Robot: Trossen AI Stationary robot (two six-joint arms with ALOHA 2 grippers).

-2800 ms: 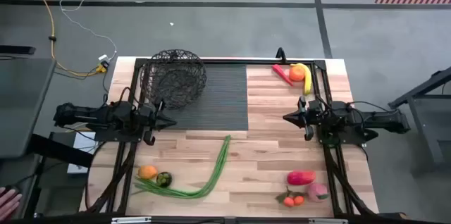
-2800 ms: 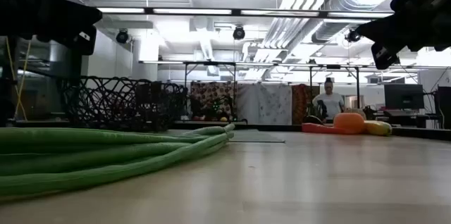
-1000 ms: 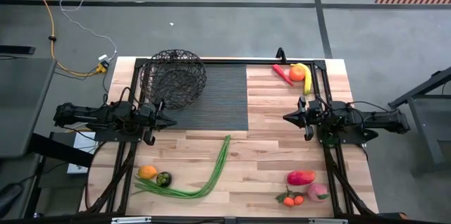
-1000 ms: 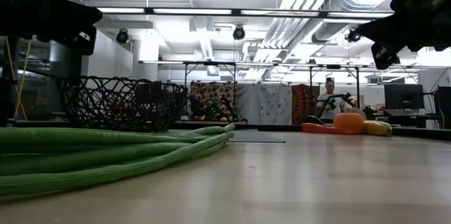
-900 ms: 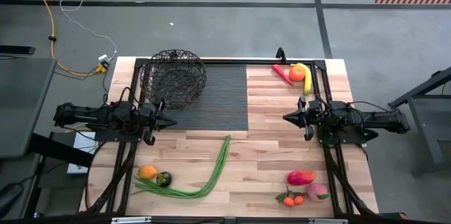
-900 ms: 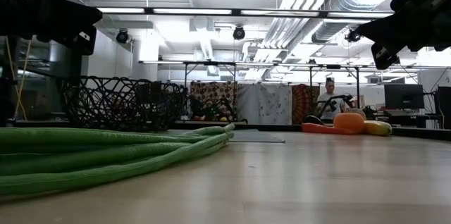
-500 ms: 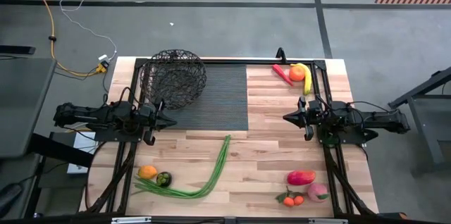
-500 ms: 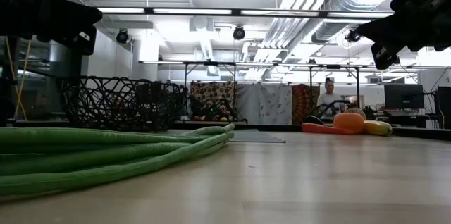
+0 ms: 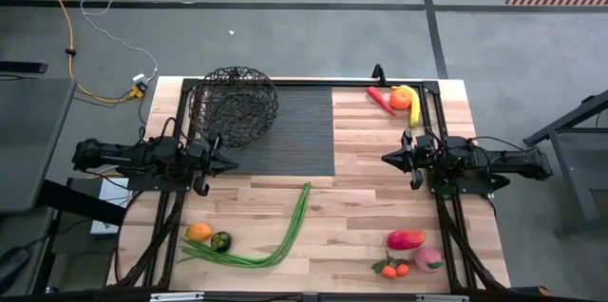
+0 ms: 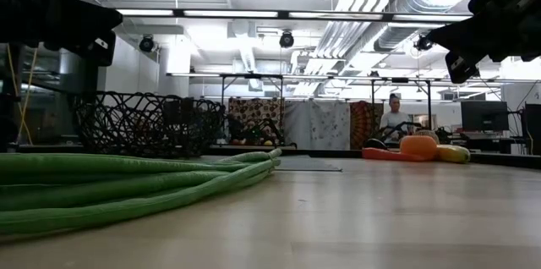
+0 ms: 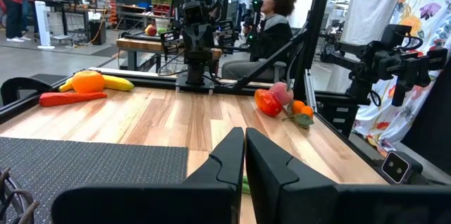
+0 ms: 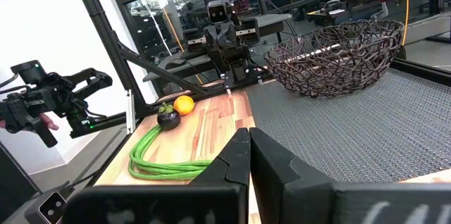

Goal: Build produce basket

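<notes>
My left gripper [image 9: 231, 163] hangs above the table's left side, fingers pressed together with nothing between them, tips pointing toward the middle. My right gripper [image 9: 388, 159] mirrors it over the right side, likewise pinched closed and empty, touching nothing. In each wrist view my two dark fingers [image 11: 232, 155] meet along a thin seam, and the right pair [image 12: 239, 155] does the same.

The basket [image 9: 234, 103] sits at the far left of the wooden table [image 9: 361, 198], half on the dark mesh mat [image 9: 299, 131], and looks empty. The produce lies scattered in three groups, all outside the basket. By the far right corner the red pepper [image 9: 380, 99], an orange [image 9: 401, 99] and the banana [image 9: 411, 103] lie together. Near the front left an orange [image 9: 199, 232] touches a dark green fruit [image 9: 220, 240], with the long green stalks [image 9: 280, 238] curving from there up toward the table's centre. At the front right a red-pink fruit [image 9: 406, 239], a pink fruit [image 9: 428, 258] and small oranges [image 9: 395, 270] cluster close together
</notes>
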